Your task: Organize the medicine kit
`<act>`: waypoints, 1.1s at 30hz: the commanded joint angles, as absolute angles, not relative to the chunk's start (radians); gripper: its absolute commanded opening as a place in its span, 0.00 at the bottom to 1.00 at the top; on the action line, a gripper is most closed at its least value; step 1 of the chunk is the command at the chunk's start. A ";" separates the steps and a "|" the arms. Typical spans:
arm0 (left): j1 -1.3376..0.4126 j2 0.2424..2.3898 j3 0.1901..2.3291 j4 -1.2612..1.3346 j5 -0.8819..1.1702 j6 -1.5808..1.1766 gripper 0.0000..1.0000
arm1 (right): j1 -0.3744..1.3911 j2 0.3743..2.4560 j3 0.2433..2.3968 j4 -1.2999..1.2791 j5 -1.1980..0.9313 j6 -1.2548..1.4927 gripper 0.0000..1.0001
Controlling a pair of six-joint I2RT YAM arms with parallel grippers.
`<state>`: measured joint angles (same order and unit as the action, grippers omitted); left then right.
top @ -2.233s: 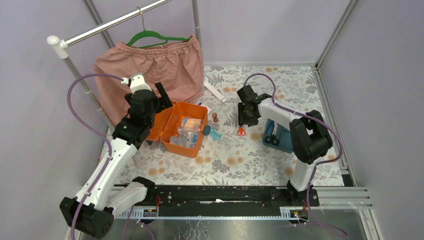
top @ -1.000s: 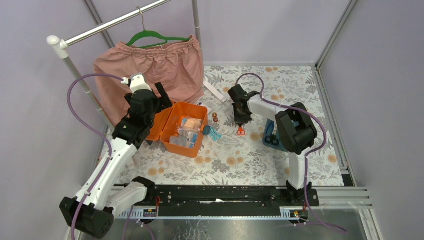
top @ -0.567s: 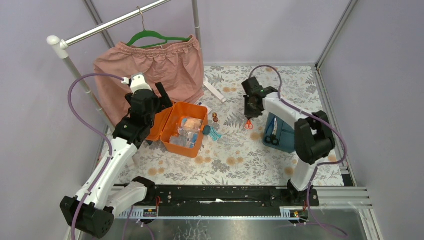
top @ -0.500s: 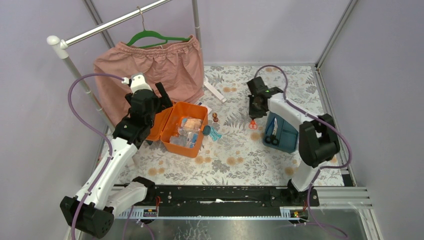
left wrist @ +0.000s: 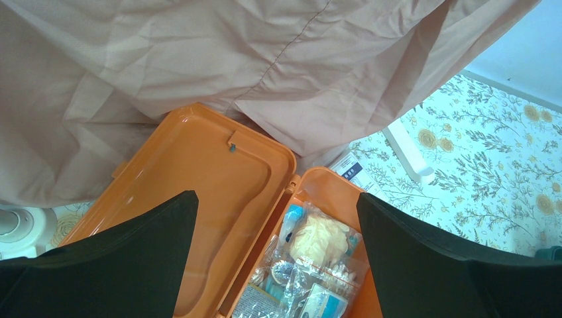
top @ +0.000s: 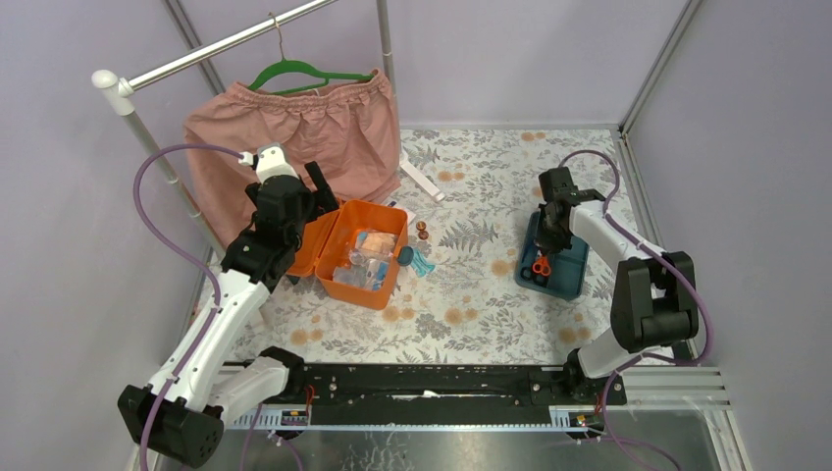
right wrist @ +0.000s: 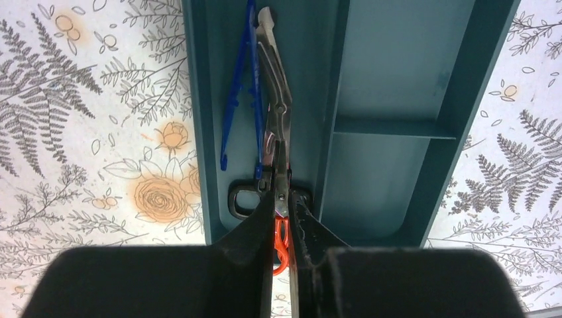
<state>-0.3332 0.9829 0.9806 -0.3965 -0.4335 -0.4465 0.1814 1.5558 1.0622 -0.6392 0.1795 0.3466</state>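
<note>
Orange box (top: pixel 358 253) sits open on the desk at the left, with packets (top: pixel 368 257) already inside. Its teal tray (right wrist: pixel 397 79) lies well apart on the right. The tray's long compartment holds black-handled shears (right wrist: pixel 273 99) and blue tweezers (right wrist: pixel 237 93). The right fingers (right wrist: pixel 265 215) are pinched narrow on small orange scissors (right wrist: pixel 281 242) over that compartment. The left fingers (left wrist: pixel 166 225) hang wide apart above the lid. By my judgement it is about midway: small bottles (top: pixel 423 232) and a white strip (top: pixel 422 182) lie loose, and the tray is not yet in the box.

**Robot lab test cell, not a home**

Lilac panel walls (top: pixel 510 59) on aluminium frame posts (top: pixel 657 71) box in a floral-covered bench (top: pixel 471 294). Black mounting rail (top: pixel 432 378) along the near edge. Clothes rail (top: pixel 226 41) stands far left.
</note>
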 commanded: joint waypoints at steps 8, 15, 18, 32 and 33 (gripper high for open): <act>-0.334 0.984 0.966 -0.357 -0.436 -0.442 0.99 | 0.156 1.627 1.090 -0.573 0.160 0.347 0.32; -0.334 0.987 0.966 -0.357 -0.437 -0.442 0.99 | 0.160 1.565 1.127 -0.587 0.112 0.339 0.33; -0.333 0.991 0.968 -0.357 -0.436 -0.441 0.99 | 0.207 1.527 1.146 -0.562 0.040 0.352 0.35; -0.328 0.995 0.968 -0.357 -0.430 -0.443 0.99 | 0.595 1.788 1.241 -0.281 -0.303 0.409 0.37; -0.328 0.996 0.968 -0.356 -0.429 -0.443 0.99 | 0.612 1.811 1.250 -0.280 -0.309 0.404 0.38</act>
<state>-0.3332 0.9901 0.9806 -0.3965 -0.4332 -0.4465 0.5655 1.7325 1.2110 -0.3443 -0.2153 0.3904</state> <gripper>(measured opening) 0.987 0.371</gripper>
